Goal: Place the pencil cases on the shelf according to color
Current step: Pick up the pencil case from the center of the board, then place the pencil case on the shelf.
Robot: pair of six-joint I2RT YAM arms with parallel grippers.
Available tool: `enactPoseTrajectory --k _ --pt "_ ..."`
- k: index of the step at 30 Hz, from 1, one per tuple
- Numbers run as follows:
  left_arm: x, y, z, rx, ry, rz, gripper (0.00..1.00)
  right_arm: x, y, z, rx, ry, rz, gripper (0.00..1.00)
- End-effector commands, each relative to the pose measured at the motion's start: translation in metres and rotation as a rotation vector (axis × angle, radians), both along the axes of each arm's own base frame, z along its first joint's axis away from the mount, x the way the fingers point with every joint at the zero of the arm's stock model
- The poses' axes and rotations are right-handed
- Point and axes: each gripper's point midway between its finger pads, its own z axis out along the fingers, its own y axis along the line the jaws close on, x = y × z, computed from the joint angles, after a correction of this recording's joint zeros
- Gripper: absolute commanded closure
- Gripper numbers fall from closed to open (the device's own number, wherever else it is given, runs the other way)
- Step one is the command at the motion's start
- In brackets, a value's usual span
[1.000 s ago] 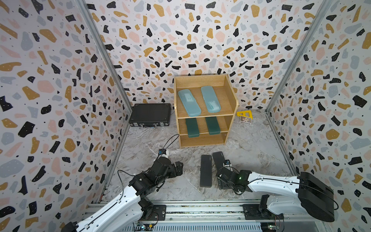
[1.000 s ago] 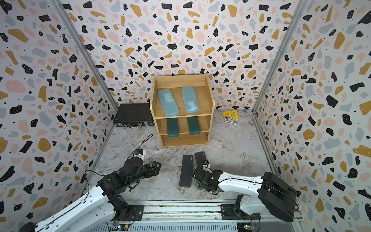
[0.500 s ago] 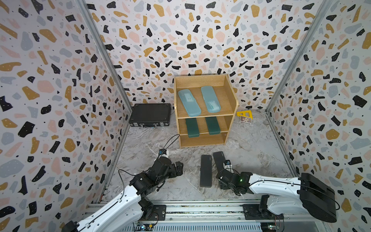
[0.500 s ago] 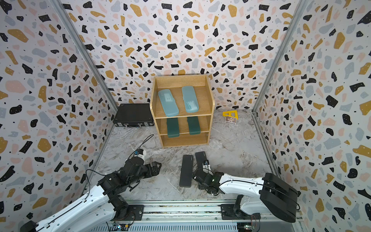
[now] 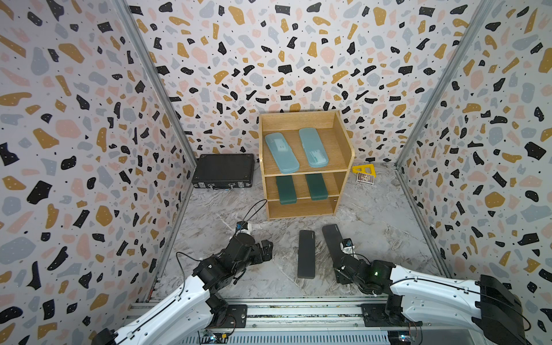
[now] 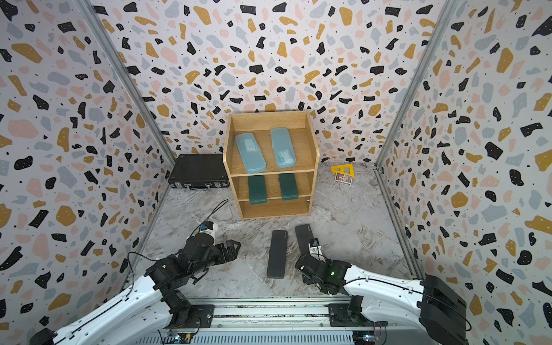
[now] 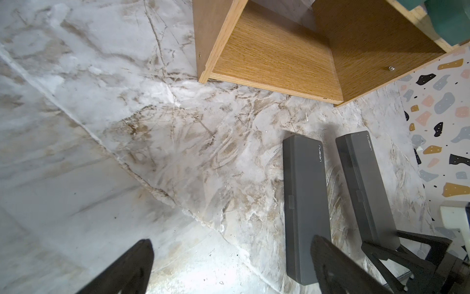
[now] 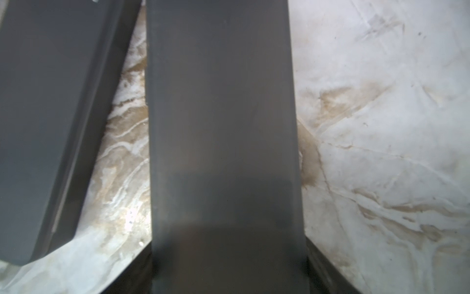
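- Between R gripper (image 8: pixel 229 244) jaws: black case (image 8: pixel 221 114), near end, jaws tight on both long edges, gripping by the look.
- Just beside it: 2nd black case (image 8: pixel 50 101), not touching; lift straight up so it isn't nudged.
- Well ahead: shelf (image 5: pixel 343 143), bottom tier (image 5: pixel 300 209) bare; keep case level, slide in lengthwise, leave room for no. 2.
- Off to the side: L gripper (image 7: pixel 231 241), jaws wide, holding nothing.

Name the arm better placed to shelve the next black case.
Right. The right gripper straddles the near end of the right black case, fingers against both long sides. The left gripper hangs open over the floor, apart from the left black case.
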Motion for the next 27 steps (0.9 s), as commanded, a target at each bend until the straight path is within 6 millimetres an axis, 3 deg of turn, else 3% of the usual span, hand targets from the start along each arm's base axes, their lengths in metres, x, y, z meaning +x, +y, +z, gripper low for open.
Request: enactPoseTrajectory --k 1,9,17,27 --pt "0.001 -0.006 0.001 -0.023 -0.005 -0.011 0.01 0.014 0.009 0.025 0.02 -0.064 0.014 0.79" --pt "-0.002 -0.004 0.007 -0.022 -0.02 -0.019 0.01 0.048 0.02 0.037 0.072 -0.07 -0.002 0.79" --pt "-0.003 -0.004 0.006 -0.034 -0.024 -0.018 0.0 0.08 0.045 0.046 0.118 -0.077 0.021 0.8" --pt "0.003 -0.008 0.001 -0.027 -0.022 -0.02 0.0 0.12 0.067 0.035 0.195 -0.044 -0.008 0.81"
